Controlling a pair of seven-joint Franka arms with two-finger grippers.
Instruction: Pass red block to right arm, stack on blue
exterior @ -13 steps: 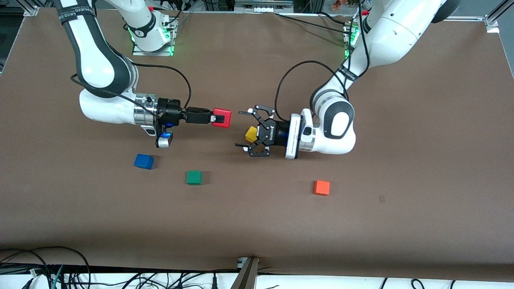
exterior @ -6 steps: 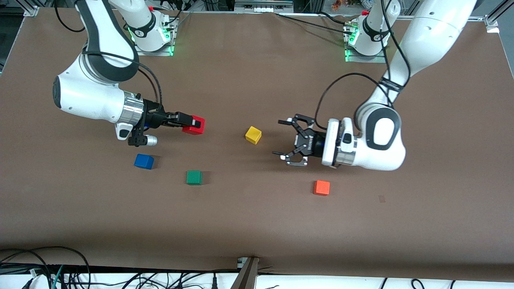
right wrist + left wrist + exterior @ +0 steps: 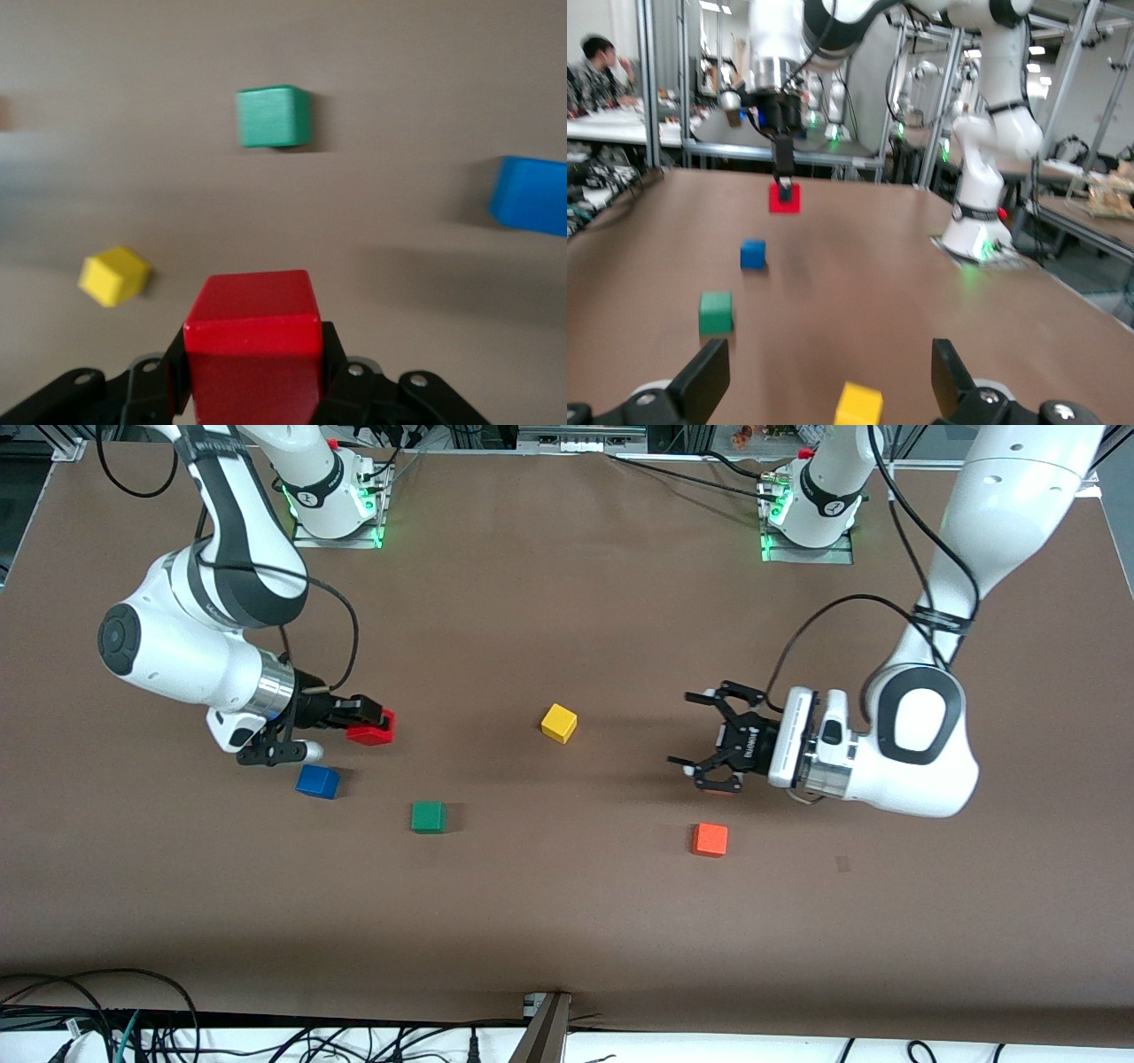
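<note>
My right gripper (image 3: pixel 372 724) is shut on the red block (image 3: pixel 370 728) and holds it up in the air, close beside the blue block (image 3: pixel 317 781) on the table. In the right wrist view the red block (image 3: pixel 253 341) sits between the fingers and the blue block (image 3: pixel 532 195) lies ahead to one side. My left gripper (image 3: pixel 709 740) is open and empty, over the table between the yellow and orange cubes. The left wrist view shows its spread fingers (image 3: pixel 702 382), the red block (image 3: pixel 784 197) and the blue block (image 3: pixel 752 254).
A green cube (image 3: pixel 428 816) lies near the blue block, toward the left arm's end. A yellow cube (image 3: pixel 559 723) lies mid-table. An orange cube (image 3: pixel 710 839) lies nearer the front camera, below the left gripper.
My right gripper has carried the red block away from mid-table toward the blue block. My left gripper, open and empty, has pulled back toward its own end, uncovering the yellow cube.
</note>
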